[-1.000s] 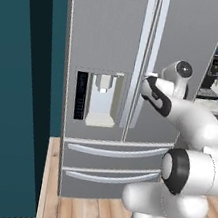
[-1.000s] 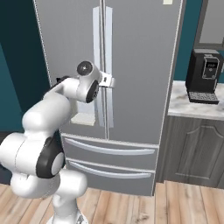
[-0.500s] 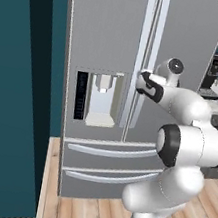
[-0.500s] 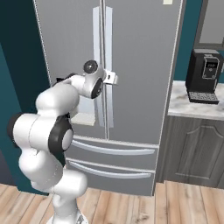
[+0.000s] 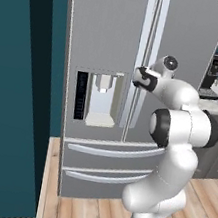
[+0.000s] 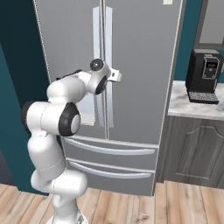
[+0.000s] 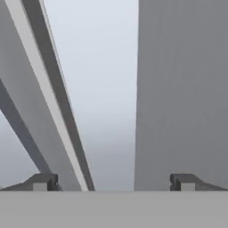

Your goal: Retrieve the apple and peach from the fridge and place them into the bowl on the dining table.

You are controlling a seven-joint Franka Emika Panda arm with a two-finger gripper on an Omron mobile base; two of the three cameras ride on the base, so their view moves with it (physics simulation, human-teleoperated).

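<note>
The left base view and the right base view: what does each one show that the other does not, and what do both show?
Left base view: the fridge's water dispenser panel in full.
Right base view: more of the grey cabinet door under the marble counter.
Both: the closed fridge, the open gripper near its pale door handles, a black coffee machine, the wooden floor.

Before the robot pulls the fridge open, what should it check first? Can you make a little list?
1. Fridge doors shut, nothing taken out yet: ok, both doors are closed.
2. Gripper open, ready to grab: ok, the fingertips stand wide apart.
3. Gripper close to a door handle: ok, it is up at the pale handles in the middle of the fridge.
4. Handle sitting between the fingertips: ok, in the hand view the pale handle rises between them.
5. Fingers touching the handle: cannot tell.
6. Coffee machine on the counter out of the way: ok, it stands off to the right.
</note>
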